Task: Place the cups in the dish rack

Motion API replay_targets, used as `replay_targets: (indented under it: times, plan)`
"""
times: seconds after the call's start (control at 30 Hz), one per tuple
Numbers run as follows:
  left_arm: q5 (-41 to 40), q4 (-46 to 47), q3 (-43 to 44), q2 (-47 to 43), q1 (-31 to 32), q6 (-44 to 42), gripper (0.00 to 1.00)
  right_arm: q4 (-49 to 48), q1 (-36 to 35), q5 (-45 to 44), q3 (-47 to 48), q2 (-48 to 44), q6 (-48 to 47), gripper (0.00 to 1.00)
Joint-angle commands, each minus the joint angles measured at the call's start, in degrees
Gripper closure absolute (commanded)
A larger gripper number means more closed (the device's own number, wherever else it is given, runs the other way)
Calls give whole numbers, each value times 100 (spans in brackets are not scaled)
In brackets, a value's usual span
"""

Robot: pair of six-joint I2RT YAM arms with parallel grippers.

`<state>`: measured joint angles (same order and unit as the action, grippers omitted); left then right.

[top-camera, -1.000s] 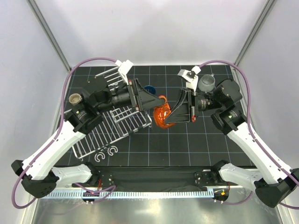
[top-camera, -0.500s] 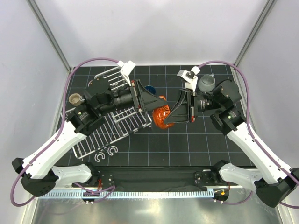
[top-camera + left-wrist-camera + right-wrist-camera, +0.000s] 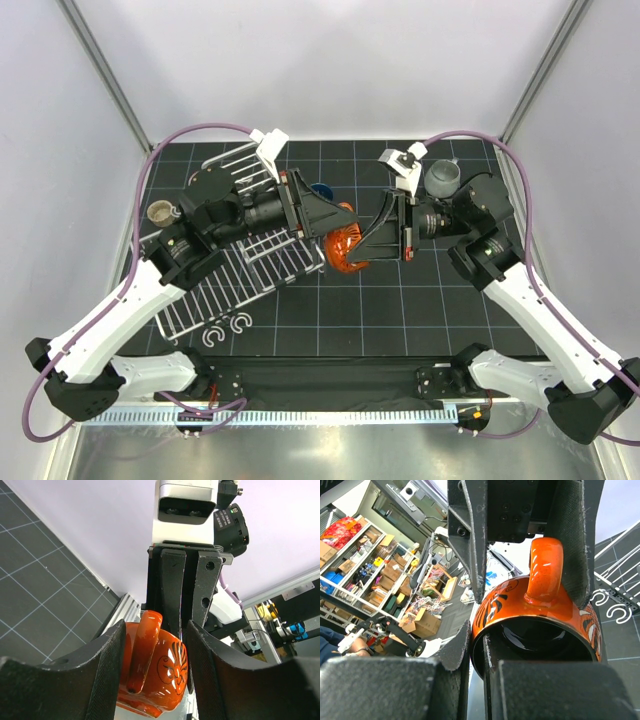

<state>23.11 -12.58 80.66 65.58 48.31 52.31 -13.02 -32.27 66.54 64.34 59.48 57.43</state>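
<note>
1. On the table: black gridded mat (image 3: pixel 400 300), with pale walls around it.
2. Dish rack (image 3: pixel 225 285): left part of mat, under the left arm.
3. Orange-red cup (image 3: pixel 345 250): just right of the rack. Its rim is pinched by the right gripper (image 3: pixel 476 652). The left gripper (image 3: pixel 156 665) has its jaws wide, straddling the handle.
4. Blue cup (image 3: pixel 320 190), grey cup (image 3: pixel 443 178) and tan cup (image 3: pixel 160 212): all outside the rack.

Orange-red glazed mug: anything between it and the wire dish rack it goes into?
Nothing visible lies between them. The orange-red glazed mug hangs just off the right edge of the silver wire dish rack. The left claw and its wrist reach over the rack; the right claw grips the mug's rim.
</note>
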Motion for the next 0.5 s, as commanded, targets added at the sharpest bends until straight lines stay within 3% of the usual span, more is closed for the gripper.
replay_targets:
  times: [0.0,0.1,0.23,0.3,0.4,0.47]
  plan:
    - [35,291,-16,-72,38,-37,51,-798,-42,-230,18,-95,180,96]
    - [53,291,28,-19,29,-55,57,-878,-42,-256,18,-69,269,96]
    - [70,291,116,42,29,-107,80,-974,-60,-282,18,-51,348,96]
    - [70,291,116,42,29,-116,83,-1062,-69,-300,26,-51,409,96]
    - [53,282,108,25,29,-134,99,-1080,-69,-370,53,2,436,96]
    - [18,221,134,7,29,-178,100,-1054,-69,-431,70,54,453,96]
